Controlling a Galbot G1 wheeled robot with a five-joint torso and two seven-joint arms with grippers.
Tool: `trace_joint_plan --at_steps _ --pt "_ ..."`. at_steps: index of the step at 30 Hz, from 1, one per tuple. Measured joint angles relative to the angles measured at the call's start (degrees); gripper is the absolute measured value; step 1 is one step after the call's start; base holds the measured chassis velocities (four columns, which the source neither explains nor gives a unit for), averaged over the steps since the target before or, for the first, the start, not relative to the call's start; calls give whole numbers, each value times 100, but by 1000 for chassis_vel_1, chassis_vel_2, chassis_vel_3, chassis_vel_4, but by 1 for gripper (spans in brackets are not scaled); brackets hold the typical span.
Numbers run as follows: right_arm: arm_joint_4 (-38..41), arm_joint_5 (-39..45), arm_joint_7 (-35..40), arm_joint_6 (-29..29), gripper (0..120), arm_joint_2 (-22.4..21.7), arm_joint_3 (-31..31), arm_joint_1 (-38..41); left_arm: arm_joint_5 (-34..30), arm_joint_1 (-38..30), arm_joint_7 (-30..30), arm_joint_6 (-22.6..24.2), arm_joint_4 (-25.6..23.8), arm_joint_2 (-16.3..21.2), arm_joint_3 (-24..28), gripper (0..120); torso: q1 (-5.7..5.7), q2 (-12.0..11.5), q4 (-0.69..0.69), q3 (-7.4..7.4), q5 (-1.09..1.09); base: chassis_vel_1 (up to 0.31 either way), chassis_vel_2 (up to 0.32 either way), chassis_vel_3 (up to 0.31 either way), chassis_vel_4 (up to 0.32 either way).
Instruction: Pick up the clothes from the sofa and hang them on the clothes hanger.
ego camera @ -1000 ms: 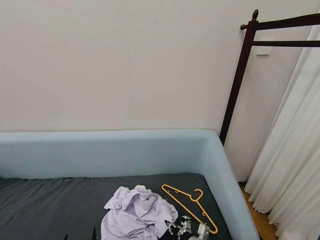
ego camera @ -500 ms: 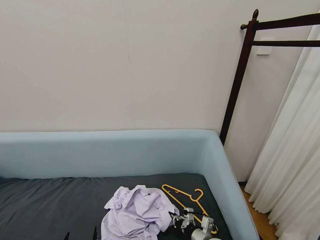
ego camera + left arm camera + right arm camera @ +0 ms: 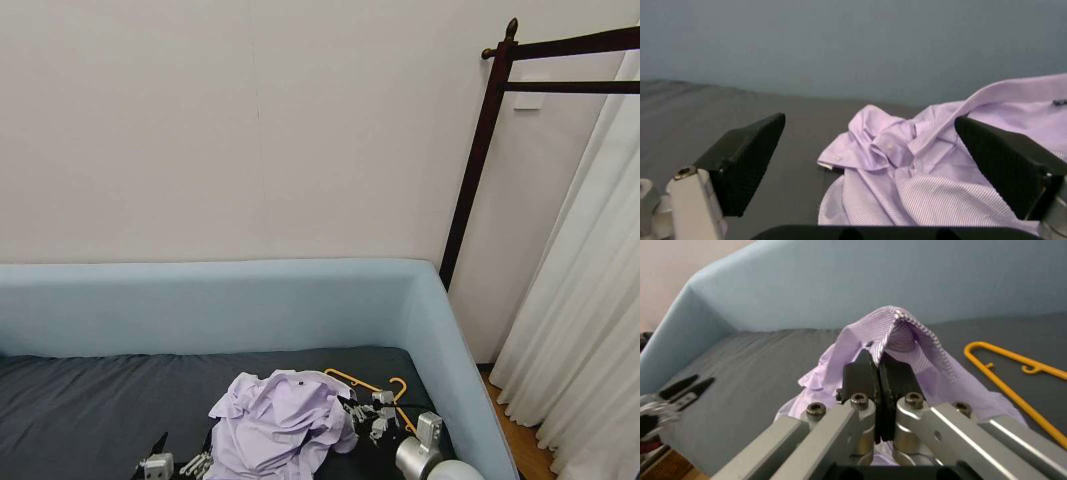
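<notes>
A crumpled lilac shirt lies on the dark sofa seat. My right gripper is at the shirt's right edge, shut on a raised fold of the fabric, which drapes over its fingertips. An orange plastic hanger lies flat just right of the shirt, also seen as the hanger beside my right gripper. My left gripper sits low at the shirt's left side, open, its black pads spread wide with the shirt ahead of them.
A pale blue sofa back and arm wall in the seat. The dark wooden clothes rack stands behind the sofa's right end, with white curtains beside it. Open seat lies left of the shirt.
My right gripper moved up at the shirt's edge and now holds a lifted fold. The left gripper has come down further into view at the shirt's left.
</notes>
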Motion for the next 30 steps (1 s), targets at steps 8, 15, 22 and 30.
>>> trace_joint_plan --at_steps 8,15,22,30 --pt "-61 200 43 4 0 -41 -494 457 155 -674 449 -77 937 249 590 99 0 0 7 0 1 0 0 0 0" --pt "41 253 76 2 0 -162 -417 379 79 -1626 533 -16 1653 140 1429 99 0 0 4 0 0 0 0 0 0" --pt "110 381 150 -28 0 -257 -342 376 -27 -2544 504 83 2486 -196 2050 99 0 0 4 0 2 0 0 0 0" --pt "123 475 173 -42 0 -341 -320 386 -6 -2838 432 106 2973 -486 2147 99 0 0 6 0 2 0 0 0 0"
